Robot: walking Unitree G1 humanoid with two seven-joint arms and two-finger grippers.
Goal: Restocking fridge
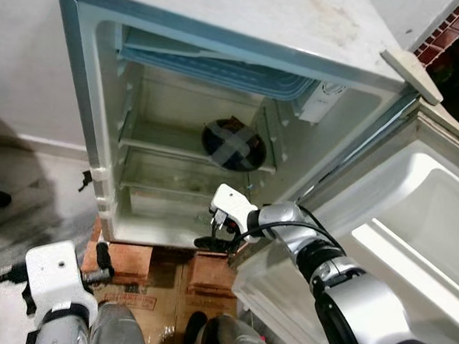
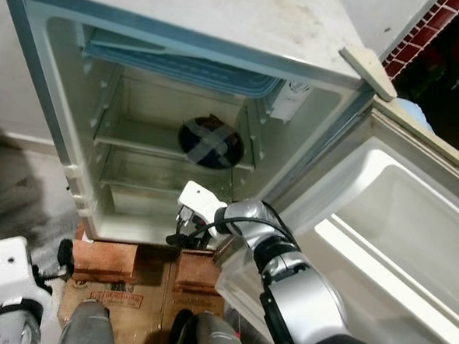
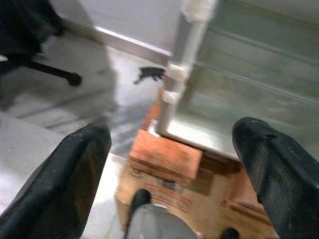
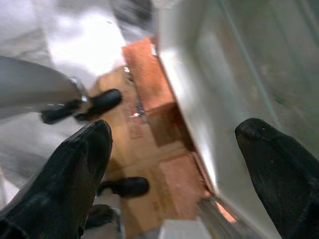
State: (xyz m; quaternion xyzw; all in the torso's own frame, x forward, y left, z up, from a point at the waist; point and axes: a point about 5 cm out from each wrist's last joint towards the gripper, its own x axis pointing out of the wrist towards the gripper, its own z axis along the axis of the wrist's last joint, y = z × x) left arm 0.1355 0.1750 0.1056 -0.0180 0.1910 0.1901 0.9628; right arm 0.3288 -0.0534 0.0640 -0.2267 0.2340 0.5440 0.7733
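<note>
Nearest the robot, the left gripper (image 1: 103, 258) hangs low beside its knee, over the cardboard box (image 1: 160, 289) and the brick (image 1: 123, 257) that prop up the fridge; its fingers (image 3: 75, 174) are spread wide with nothing between them. A little farther on, the right gripper (image 1: 214, 237) reaches to the front lip of the fridge floor (image 1: 156, 230), its fingers (image 4: 84, 159) likewise spread and empty, one side over the box and the other over the white sill. Beyond it, in the open fridge (image 1: 222, 31), the only stock to be seen is a dark round bowl (image 1: 231, 145) with crossed tape on its lid, sitting on the upper glass shelf (image 1: 161, 144) toward the back right. The open door (image 1: 413, 230) stands just beside the right forearm. The risks, as I judge them: the right arm sits in the narrow gap between door and cabinet, so a careless swing could knock the door or scrape the sill; a push against the cabinet might rock it on its brick supports; and reaching deeper, the fingers could catch the shelf and jolt the bowl.
</note>
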